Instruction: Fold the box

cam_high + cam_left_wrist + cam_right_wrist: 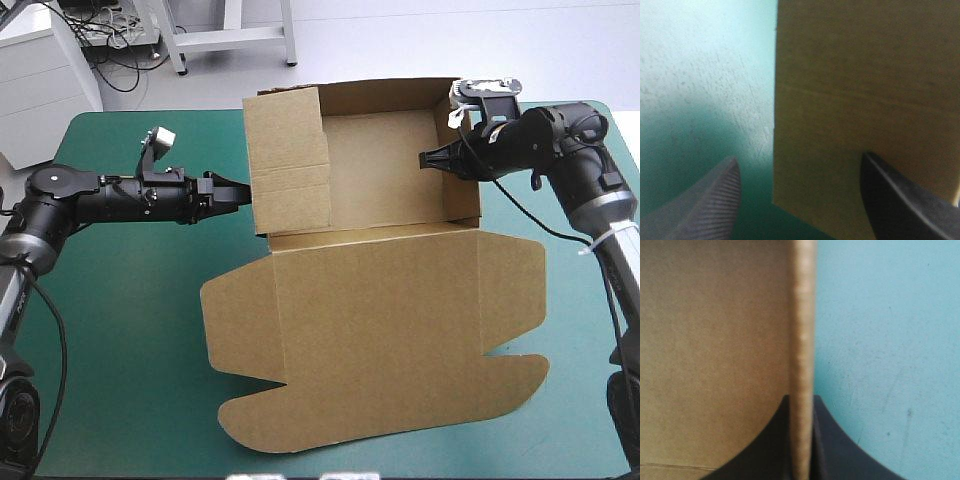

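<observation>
Black fingers (771,447) of the right gripper (801,405) clamp together on the edge of the brown box's (715,340) right wall, the board a thin strip between them. Across the tray, the left gripper (799,157) holds its fingers (715,205) wide apart at the left wall, whose free edge runs between them; whether either finger touches the board is hard to tell. From above, the right gripper (432,158) and the left gripper (238,190) face each other across the box (375,170), which stands on the far half of the table as an open tray. Its lid (380,340) lies flat on the teal-green cover (120,320), reaching toward the near edge.
</observation>
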Robot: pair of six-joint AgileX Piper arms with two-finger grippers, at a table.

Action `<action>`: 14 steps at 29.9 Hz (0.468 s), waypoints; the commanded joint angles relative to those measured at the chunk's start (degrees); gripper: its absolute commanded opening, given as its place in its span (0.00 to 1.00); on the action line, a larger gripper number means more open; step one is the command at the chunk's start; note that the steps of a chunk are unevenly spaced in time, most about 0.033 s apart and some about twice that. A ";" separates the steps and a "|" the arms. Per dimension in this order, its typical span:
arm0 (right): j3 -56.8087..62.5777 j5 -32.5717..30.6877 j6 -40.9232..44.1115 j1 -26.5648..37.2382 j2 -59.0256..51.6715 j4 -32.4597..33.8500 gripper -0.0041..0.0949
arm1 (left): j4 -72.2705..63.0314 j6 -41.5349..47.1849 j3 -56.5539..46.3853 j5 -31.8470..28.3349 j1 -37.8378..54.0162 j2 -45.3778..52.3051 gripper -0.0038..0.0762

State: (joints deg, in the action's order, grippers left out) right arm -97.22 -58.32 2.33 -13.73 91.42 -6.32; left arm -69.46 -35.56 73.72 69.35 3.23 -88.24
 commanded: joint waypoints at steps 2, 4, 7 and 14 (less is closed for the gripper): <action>-1.39 2.79 0.45 0.29 -1.40 -1.18 0.02 | -5.27 -0.11 3.45 5.39 -0.60 3.43 0.65; -1.39 2.79 0.45 0.29 -1.29 -1.18 0.02 | -5.40 0.18 4.34 5.39 -0.60 3.66 0.65; -1.39 2.92 0.45 0.29 -1.29 -1.18 0.02 | -5.66 0.88 5.63 5.39 -0.60 4.18 0.65; -1.39 3.04 0.45 0.29 -1.29 -1.18 0.02 | -5.55 0.95 6.33 5.23 -1.07 4.91 0.65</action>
State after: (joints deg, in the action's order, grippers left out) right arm -97.22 -58.55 2.34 -13.71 92.58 -6.20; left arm -70.66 -34.98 78.14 69.63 2.84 -85.85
